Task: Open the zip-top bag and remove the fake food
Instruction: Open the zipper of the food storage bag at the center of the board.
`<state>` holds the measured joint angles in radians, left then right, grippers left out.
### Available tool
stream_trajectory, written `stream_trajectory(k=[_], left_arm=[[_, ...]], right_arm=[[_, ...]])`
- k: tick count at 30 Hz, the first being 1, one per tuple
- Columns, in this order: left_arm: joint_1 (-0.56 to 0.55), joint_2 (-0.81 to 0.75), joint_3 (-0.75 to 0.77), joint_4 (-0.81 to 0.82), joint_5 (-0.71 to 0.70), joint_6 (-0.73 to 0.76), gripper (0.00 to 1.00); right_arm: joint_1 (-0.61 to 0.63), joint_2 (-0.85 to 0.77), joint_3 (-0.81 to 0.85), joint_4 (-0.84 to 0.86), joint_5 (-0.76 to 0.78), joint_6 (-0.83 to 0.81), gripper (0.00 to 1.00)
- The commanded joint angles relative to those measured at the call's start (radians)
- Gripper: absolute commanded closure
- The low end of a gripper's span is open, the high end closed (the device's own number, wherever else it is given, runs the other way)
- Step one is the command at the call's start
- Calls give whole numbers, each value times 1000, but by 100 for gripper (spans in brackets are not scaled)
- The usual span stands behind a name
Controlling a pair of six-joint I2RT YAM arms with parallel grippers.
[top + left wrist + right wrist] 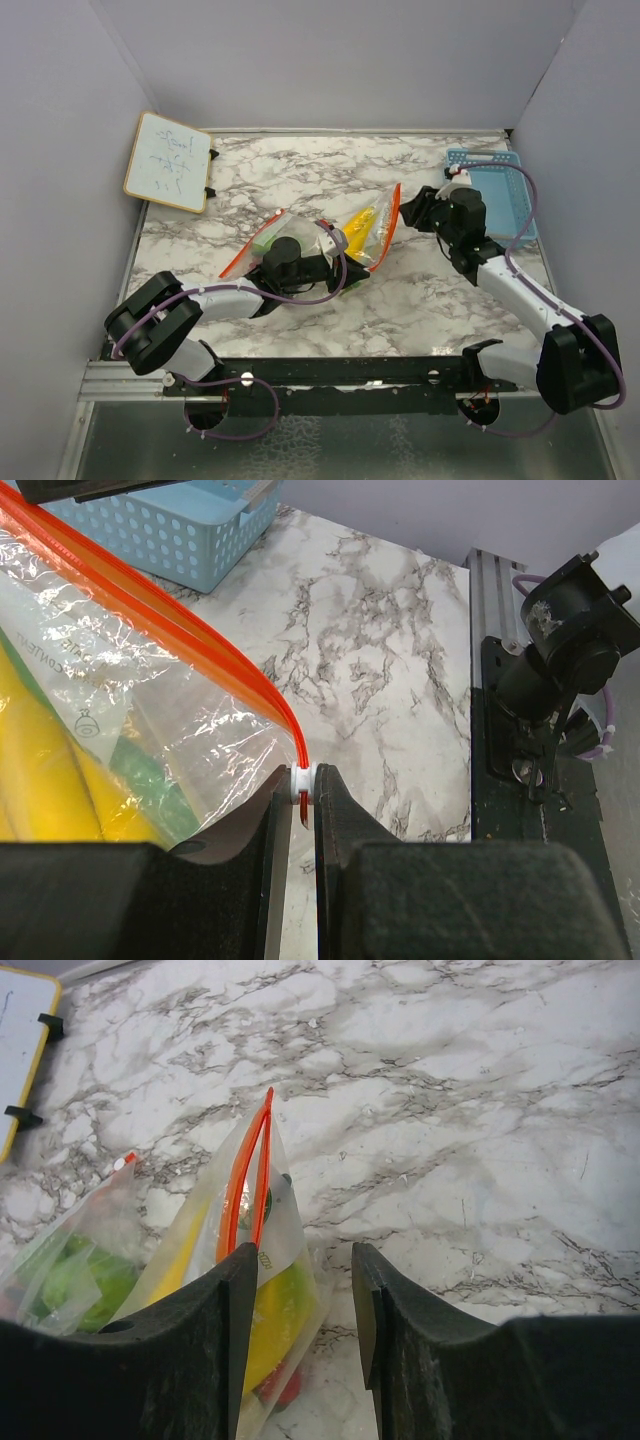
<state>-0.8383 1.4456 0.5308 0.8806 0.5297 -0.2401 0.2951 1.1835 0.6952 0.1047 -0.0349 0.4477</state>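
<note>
My left gripper [305,785] is clamped on the bag [180,720] at its zip end, anchoring it at top-view centre. My right gripper [305,1260] stands open beside the zip [236,1180], ready to pull. The food [275,1315] is inside the bag.

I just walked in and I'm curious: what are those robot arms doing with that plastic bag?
They're working on opening the zip-top bag of fake food. The left gripper pinches the white slider on its orange zip. The right gripper is open at the zip's other end, gripping nothing. No food is out yet.
</note>
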Motion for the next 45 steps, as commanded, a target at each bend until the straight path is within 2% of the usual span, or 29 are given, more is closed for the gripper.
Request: stream_trajectory(k=[1, 18, 31, 38, 40, 43, 45], left_arm=[[-5, -24, -3, -1, -13, 11, 100], [-4, -39, -16, 3, -22, 2, 100], [-6, -10, -15, 26, -16, -6, 100], [-7, 5, -4, 38, -11, -16, 100], [-9, 4, -1, 37, -10, -20, 89], [-11, 2, 8, 30, 0, -24, 55], [-11, -1, 14, 23, -6, -28, 38]], right_arm=[[3, 8, 32, 12, -5, -1, 57], [3, 116, 26, 81, -72, 17, 57], [4, 73, -72, 277, -367, 25, 54], [4, 95, -100, 293, -413, 22, 54], [4, 105, -111, 296, -419, 24, 54], [3, 108, -137, 305, -429, 25, 54], [4, 107, -143, 305, -440, 18, 54]])
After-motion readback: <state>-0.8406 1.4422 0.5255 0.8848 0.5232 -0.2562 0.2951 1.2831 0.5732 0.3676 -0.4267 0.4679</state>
